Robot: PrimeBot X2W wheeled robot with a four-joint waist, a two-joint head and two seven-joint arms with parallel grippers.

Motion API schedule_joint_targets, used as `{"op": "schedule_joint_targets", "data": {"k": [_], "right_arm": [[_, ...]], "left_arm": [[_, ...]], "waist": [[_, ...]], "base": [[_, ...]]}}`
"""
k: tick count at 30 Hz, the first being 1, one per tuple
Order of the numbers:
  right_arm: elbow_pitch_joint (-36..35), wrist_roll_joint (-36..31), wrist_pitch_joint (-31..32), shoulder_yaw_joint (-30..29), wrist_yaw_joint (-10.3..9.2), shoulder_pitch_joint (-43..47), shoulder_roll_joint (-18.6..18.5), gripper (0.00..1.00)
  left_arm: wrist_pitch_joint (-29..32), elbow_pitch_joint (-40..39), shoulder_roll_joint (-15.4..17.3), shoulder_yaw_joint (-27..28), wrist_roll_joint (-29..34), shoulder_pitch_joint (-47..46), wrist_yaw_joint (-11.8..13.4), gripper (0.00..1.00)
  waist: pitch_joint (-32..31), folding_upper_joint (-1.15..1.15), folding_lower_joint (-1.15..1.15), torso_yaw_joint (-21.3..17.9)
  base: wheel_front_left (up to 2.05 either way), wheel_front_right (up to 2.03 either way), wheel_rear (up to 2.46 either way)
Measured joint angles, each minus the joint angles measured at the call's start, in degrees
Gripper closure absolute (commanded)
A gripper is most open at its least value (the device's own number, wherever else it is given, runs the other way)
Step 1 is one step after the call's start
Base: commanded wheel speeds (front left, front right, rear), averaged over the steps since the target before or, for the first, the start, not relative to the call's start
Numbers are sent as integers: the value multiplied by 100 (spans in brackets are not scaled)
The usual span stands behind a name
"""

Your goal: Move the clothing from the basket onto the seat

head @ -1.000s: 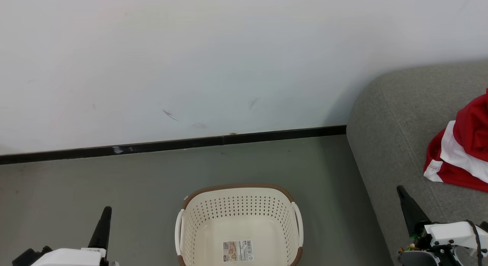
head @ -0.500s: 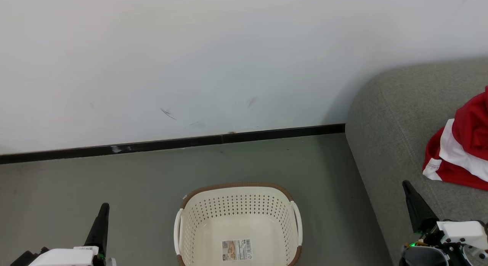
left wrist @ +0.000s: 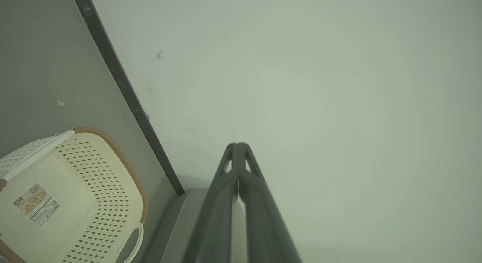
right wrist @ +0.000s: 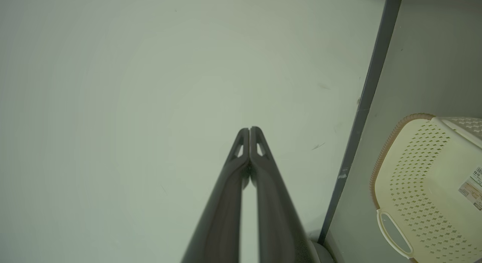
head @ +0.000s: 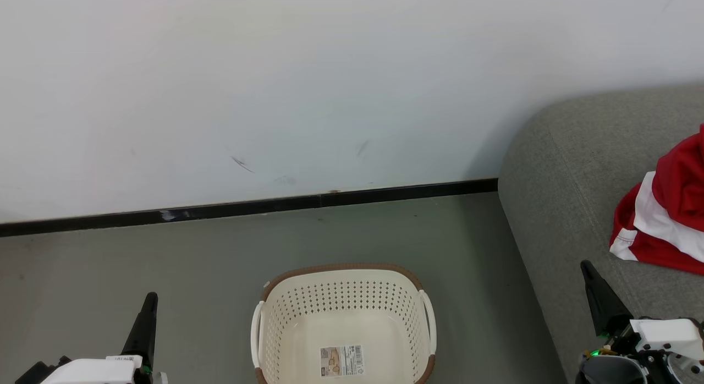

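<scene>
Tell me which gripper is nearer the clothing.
The right gripper, beside the sofa bearing the clothing; the left gripper is on the basket's far side.

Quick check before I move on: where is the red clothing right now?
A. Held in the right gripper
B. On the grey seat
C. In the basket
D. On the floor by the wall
B: the clothing lies on the seat, while the basket on the floor shows a bare bottom with just its label.
</scene>
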Motion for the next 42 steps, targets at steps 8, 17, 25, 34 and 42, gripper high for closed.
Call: {"op": "schedule_joint_targets", "data": {"k": [8, 17, 25, 34, 42], "right_arm": [[-2, 0, 0, 1, 0, 0, 0, 100], [-5, 0, 0, 2, 0, 0, 0, 100], [-8, 0, -1, 4, 0, 0, 0, 100], [-11, 0, -1, 7, 0, 0, 0, 100], [-13, 0, -1, 9, 0, 0, 0, 100]], "left_arm": [[0, -9, 0, 0, 0, 0, 0, 100], [0, -26, 0, 0, 0, -1, 0, 100], [0, -31, 0, 0, 0, -1, 0, 100], [0, -34, 0, 0, 0, -1, 0, 100], [0, -41, 0, 0, 0, -1, 0, 100]], "waist": [[1, 0, 0, 0], [1, 0, -1, 0], [1, 0, -1, 0], [2, 0, -1, 0], [2, 0, -1, 0]], "base": [[0, 0, 0], [0, 0, 0], [0, 0, 0], [0, 0, 0], [0, 0, 0]]}}
